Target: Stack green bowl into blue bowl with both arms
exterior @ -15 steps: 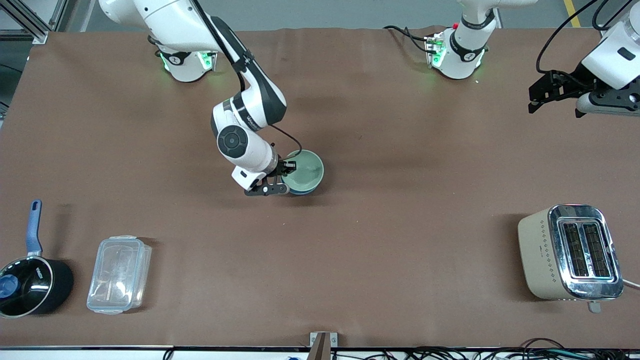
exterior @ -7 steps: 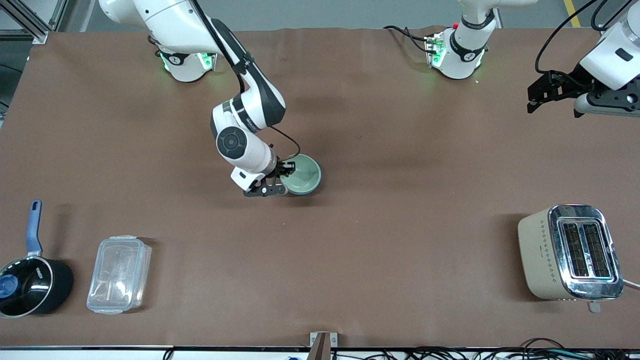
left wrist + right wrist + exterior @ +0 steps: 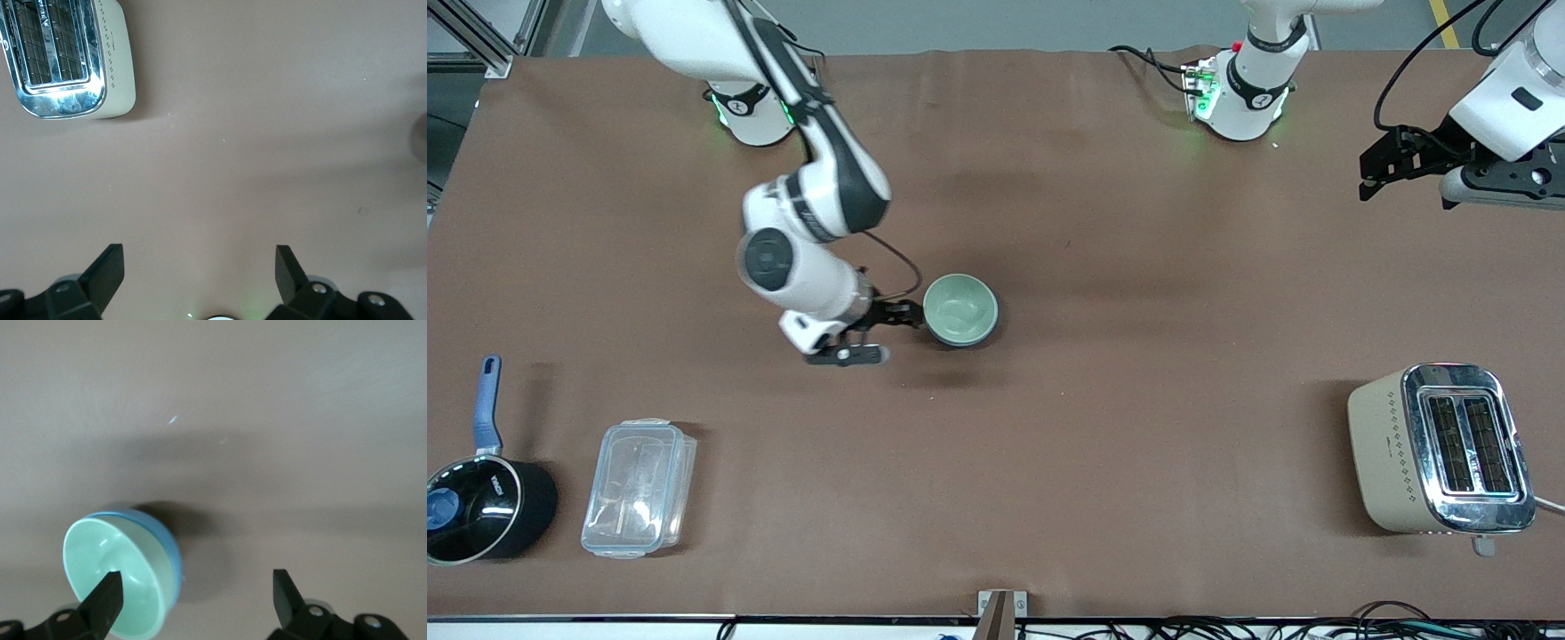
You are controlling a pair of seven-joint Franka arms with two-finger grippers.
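Front view. Brown table (image 3: 1103, 427). The green bowl (image 3: 959, 308) sits mid-table, mouth up, nested in the blue bowl, of which this view shows only a dark edge under the green rim. Round, so no long axis to record. Right pincer (image 3: 898, 317) is just beside the bowl, toward the right arm's end of the table, fingers parted and holding nothing; whether its tips touch the bowl's side is not clear. Left pincer (image 3: 1383, 167) hangs over the table's edge at the left arm's end, well apart from the bowls; this arm waits. Other items lie nearer the camera: a black saucepan (image 3: 482, 502) with a blue handle and a clear lidded container (image 3: 639, 488) at the right arm's end, and a cream toaster (image 3: 1440, 449) with a chrome top at the left arm's end. Bare table lies around the bowls.

Left wrist view. Left pincer (image 3: 200, 270) wide open, empty, both fingers (image 3: 107, 270) over bare table. Toaster (image 3: 63, 57) in frame, slots up.

Right wrist view. Right pincer (image 3: 197, 597) wide open, empty. Green bowl (image 3: 117, 570) shows clearly inside the blue bowl (image 3: 167, 540), blue rim wrapping around the green one; the pair appears tilted from this angle. One finger (image 3: 107, 597) overlaps the green bowl's rim in the picture.
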